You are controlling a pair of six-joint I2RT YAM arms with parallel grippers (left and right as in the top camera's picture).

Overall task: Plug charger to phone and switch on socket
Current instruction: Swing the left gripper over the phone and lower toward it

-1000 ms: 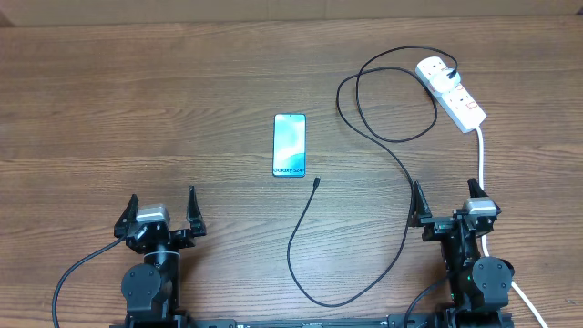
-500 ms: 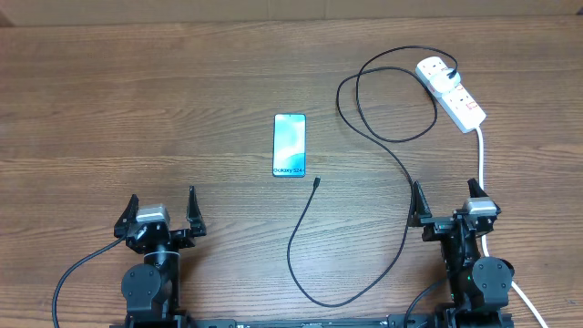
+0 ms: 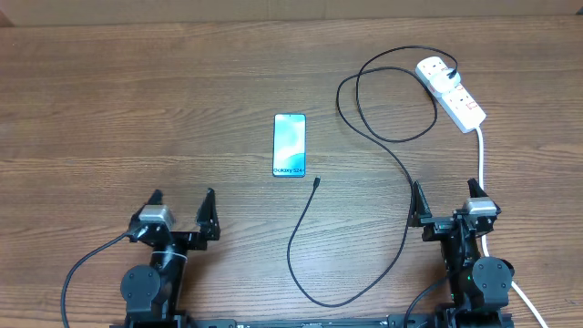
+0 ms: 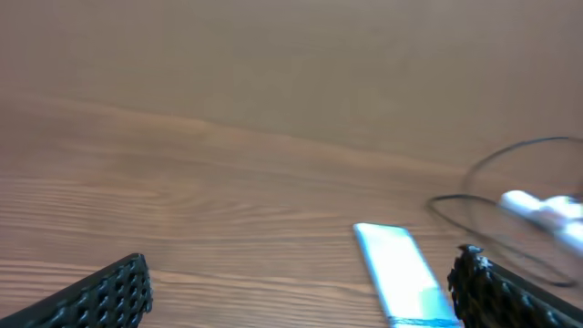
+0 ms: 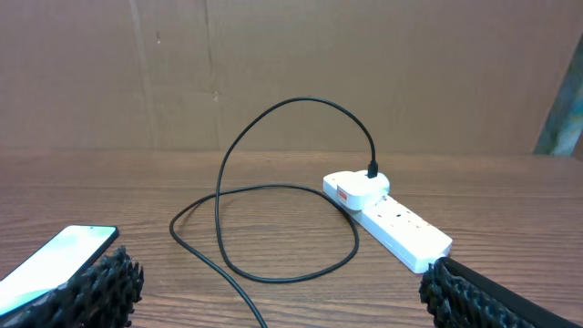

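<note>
Little of the task is done, by the look of it. The charger [image 3: 291, 246] has its white plug [image 3: 435, 68] seated in the far end of the socket [image 3: 453, 91], but its connector tip [image 3: 315, 182] lies loose on the worktop [image 3: 109, 109], just off the phone [image 3: 290, 145] at 5 o'clock and not touching it. Whether the switch is on is too small to tell. Plugging in and switching both appear left to do.

The left tool [image 3: 183, 196] is spread wide and holds nothing; the phone lies at its 2 o'clock, well apart. The right tool [image 3: 444, 189] is likewise wide and empty, with the socket at 12 o'clock and the phone at 10 o'clock.
</note>
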